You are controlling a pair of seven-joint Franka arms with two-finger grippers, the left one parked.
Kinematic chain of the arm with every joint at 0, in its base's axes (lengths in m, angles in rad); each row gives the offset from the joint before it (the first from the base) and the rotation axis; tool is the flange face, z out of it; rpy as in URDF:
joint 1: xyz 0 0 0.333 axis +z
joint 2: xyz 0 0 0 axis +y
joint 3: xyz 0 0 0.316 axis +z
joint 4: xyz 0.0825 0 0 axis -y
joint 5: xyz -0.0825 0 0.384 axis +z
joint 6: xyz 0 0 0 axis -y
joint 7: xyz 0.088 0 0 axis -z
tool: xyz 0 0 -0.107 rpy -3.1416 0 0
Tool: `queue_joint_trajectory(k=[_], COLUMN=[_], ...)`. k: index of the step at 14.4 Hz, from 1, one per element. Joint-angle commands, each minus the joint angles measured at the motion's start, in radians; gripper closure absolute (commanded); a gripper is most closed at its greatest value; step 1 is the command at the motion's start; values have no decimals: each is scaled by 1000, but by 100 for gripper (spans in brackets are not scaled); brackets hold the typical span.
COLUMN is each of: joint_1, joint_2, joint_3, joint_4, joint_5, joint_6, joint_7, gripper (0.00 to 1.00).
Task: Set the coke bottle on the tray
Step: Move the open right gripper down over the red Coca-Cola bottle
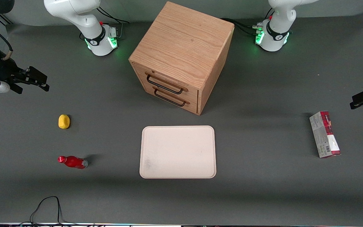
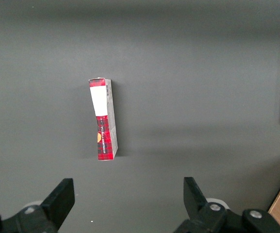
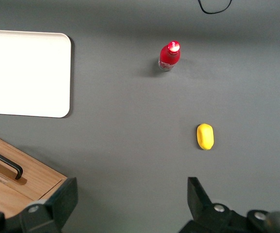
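The coke bottle [image 1: 72,161] is small and all red with a red cap. It stands upright on the grey table toward the working arm's end, nearer to the front camera than the yellow lump [image 1: 64,121]. It also shows in the right wrist view [image 3: 169,56]. The cream-white tray [image 1: 178,152] lies flat mid-table, in front of the wooden drawer cabinet [image 1: 181,56]; it also shows in the right wrist view [image 3: 25,73]. My right gripper [image 1: 35,79] hangs open and empty high above the table, well apart from the bottle. Both fingers [image 3: 64,199] show spread wide.
The yellow lump also shows in the right wrist view [image 3: 205,136]. A red-and-grey carton [image 1: 325,134] lies toward the parked arm's end; it also shows in the left wrist view [image 2: 104,119]. A black cable [image 1: 47,208] loops at the table's front edge.
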State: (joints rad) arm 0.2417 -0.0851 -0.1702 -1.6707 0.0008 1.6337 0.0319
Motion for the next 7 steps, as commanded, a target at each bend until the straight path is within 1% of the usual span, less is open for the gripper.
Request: queue_joint_trajectory(k=[1, 4, 5, 7], joint_1=[-1, -2, -2, -7], joint_2=[27, 45, 82, 213], joint_3=[3, 3, -3, -9], joint_4=[37, 49, 90, 237], joint_5=[-13, -10, -4, -2], joint_6=[-29, -20, -15, -15], joint_7=[25, 19, 13, -7], gripper=[0, 0, 0, 0])
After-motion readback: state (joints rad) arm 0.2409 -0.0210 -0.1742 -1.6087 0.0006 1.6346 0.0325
